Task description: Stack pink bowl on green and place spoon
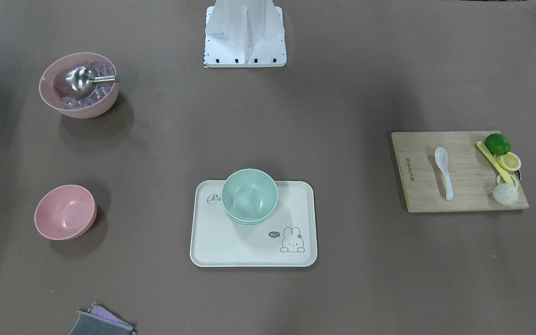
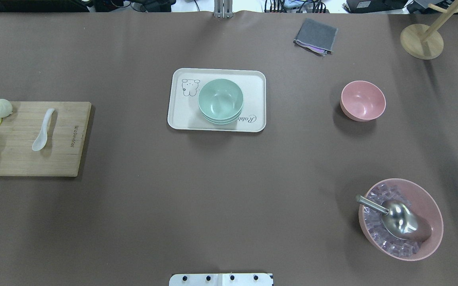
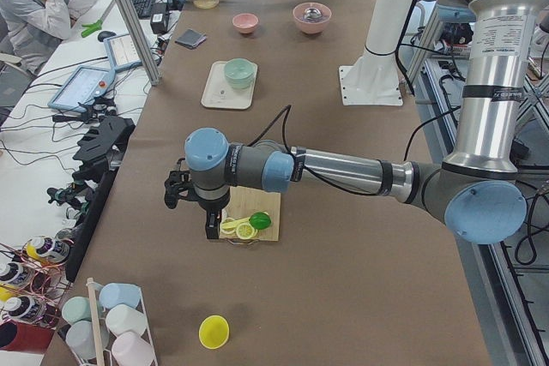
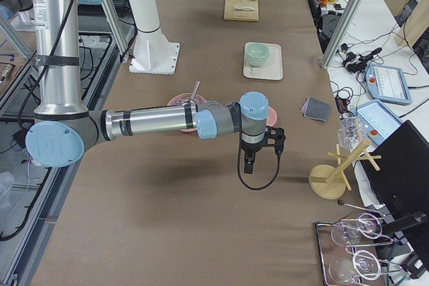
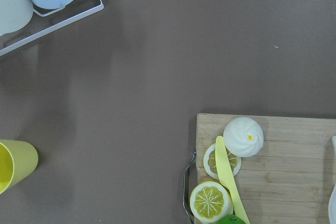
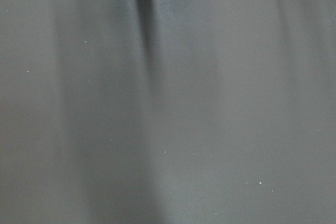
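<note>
Nothing is begun, I judge; whether the left jaws and right jaws, out at the bench ends, stand open I cannot tell. The spoon lies on a board, its stamp unreadable; beyond, the green bowl sits on the "hi~" tray, the pink bowl well apart, wanting the right arm first

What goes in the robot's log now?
empty pink bowl: table, unstacked | green bowl: on tray | spoon: on cutting board | left gripper, right gripper: cannot tell
</note>
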